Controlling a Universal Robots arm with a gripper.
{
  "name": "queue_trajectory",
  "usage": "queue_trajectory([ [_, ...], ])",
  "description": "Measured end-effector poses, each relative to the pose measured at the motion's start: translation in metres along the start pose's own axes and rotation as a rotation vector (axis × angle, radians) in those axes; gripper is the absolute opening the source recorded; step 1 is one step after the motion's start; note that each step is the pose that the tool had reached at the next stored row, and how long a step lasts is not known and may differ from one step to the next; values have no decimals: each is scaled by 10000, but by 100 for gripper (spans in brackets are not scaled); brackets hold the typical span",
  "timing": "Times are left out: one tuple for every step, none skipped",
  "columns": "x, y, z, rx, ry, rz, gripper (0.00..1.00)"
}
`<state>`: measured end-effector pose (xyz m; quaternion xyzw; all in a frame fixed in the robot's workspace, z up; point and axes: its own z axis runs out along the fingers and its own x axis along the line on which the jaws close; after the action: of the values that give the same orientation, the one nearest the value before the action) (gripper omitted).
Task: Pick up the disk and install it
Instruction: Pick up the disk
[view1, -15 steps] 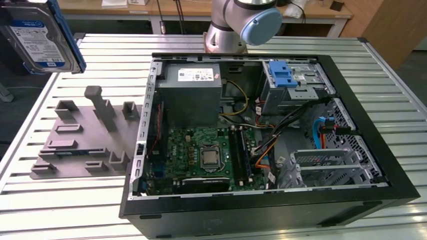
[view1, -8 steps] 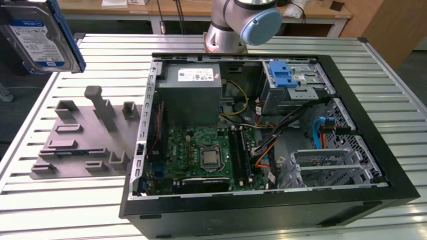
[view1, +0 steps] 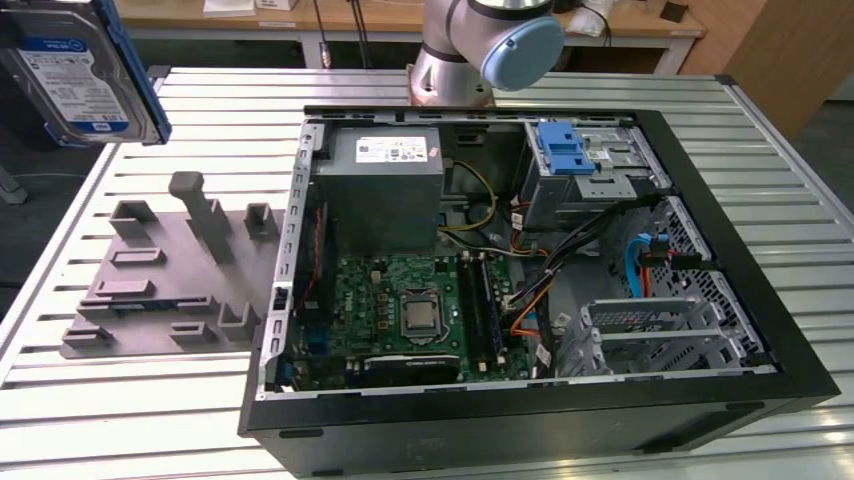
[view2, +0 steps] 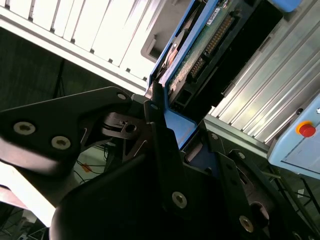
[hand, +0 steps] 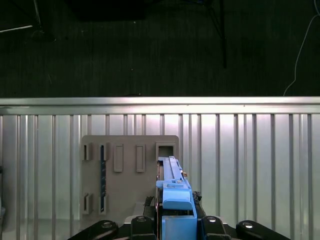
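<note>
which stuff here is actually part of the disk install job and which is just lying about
In the job: the disk, held by the end effector; open computer case; its blue-latched drive bay.
Just lying about: grey slotted holder plate; box with a red button.

Silver-grey disk (view1: 70, 75) — white-and-blue label, blue carrier frame — upright, held aloft in tool (view2: 167, 107).
</note>
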<state>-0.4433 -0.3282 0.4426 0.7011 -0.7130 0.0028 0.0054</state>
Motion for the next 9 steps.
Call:
queue_trajectory([
  [0,0,-2,0,0,0,36],
  [0,0,-3,1,0,0,36],
  [0,0,-31,1,-1,0,36],
  [1,2,-57,0,0,0,36],
  [1,2,-59,0,-1,0,36],
  [1,3,-61,0,0,0,36],
  [1,3,-63,-1,0,0,36],
  [1,2,-65,-1,0,0,36],
  [1,2,-68,-1,0,0,36],
])
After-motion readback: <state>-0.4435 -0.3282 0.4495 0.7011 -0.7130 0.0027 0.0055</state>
